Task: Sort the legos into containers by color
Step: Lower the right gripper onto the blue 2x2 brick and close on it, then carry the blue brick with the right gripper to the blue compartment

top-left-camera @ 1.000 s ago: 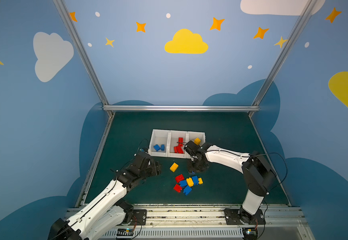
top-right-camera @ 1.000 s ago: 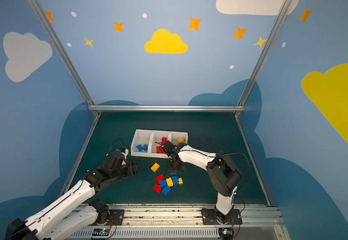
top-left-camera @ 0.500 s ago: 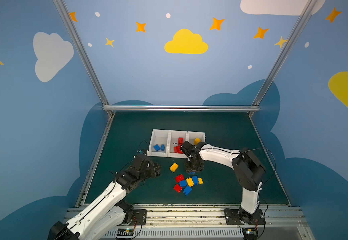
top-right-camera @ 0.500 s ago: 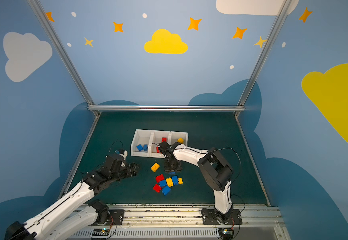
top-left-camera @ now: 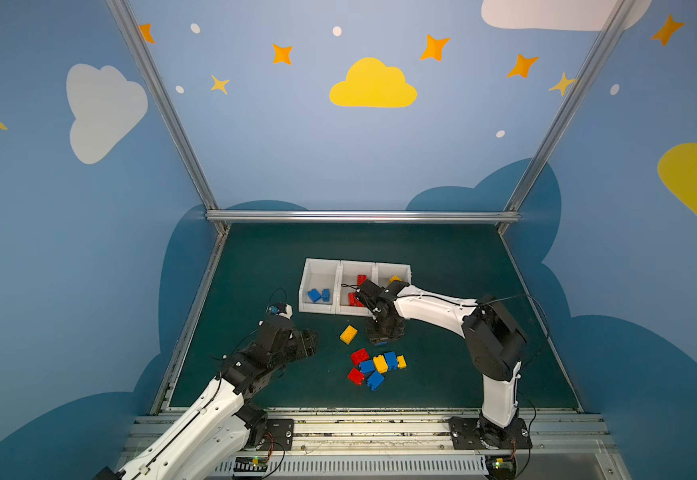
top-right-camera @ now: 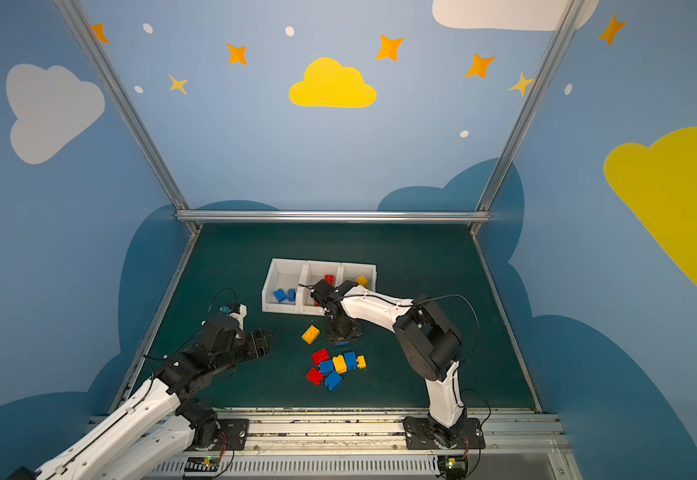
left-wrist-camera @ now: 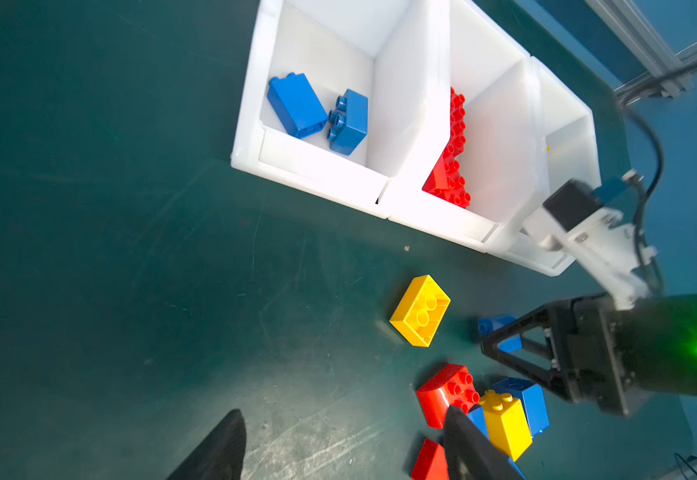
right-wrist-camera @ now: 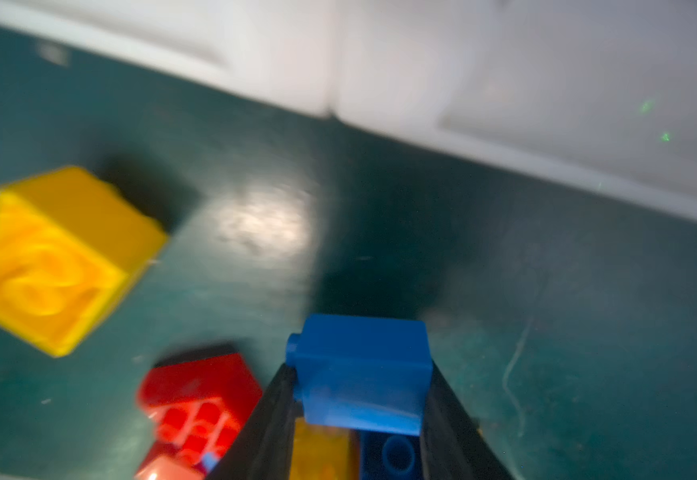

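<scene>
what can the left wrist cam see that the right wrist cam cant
Only the left wrist view looks into the containers: two blue bricks in one bin, red bricks in the next. Only the right wrist view shows the right end effector closed on both sides of a small blue brick. Both show the lone yellow brick, a red brick in the pile and the containers' outer wall.

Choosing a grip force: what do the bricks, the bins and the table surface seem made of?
Bricks: hard glossy plastic, sharp highlights on moulded studs.
Bins: white plastic, smooth semi-gloss walls.
Table surface: dark green mat, probably rubbery or vinyl; scuffed, dull sheen.
</scene>
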{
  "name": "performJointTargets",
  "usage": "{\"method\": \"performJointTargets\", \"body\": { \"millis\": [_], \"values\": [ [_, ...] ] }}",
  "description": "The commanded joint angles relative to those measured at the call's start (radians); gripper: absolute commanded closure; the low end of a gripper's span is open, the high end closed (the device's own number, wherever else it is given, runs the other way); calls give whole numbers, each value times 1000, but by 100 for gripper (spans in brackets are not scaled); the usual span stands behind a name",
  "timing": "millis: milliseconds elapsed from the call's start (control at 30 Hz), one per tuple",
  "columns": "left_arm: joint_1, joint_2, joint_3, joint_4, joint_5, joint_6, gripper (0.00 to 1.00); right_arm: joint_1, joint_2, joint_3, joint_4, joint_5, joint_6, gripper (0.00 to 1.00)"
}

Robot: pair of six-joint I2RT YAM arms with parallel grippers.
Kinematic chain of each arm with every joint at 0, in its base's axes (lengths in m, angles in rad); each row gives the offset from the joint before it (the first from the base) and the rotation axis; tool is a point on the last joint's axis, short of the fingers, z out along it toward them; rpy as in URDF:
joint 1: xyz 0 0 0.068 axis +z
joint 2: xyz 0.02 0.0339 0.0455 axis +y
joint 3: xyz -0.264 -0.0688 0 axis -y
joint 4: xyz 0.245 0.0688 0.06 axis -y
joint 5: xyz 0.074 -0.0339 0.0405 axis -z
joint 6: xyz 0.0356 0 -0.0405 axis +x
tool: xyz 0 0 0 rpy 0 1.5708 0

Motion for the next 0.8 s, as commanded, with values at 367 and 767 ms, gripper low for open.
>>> {"method": "performJointTargets", "body": {
  "millis": [367, 767],
  "values": [
    [5, -88, -31, -81, -18, -22, 25, -2, 235, 727, -173, -24, -241, 68],
    [5, -153, -60, -100, 4, -43, 25, -12, 436, 913, 30, -67, -368, 66]
  ]
}}
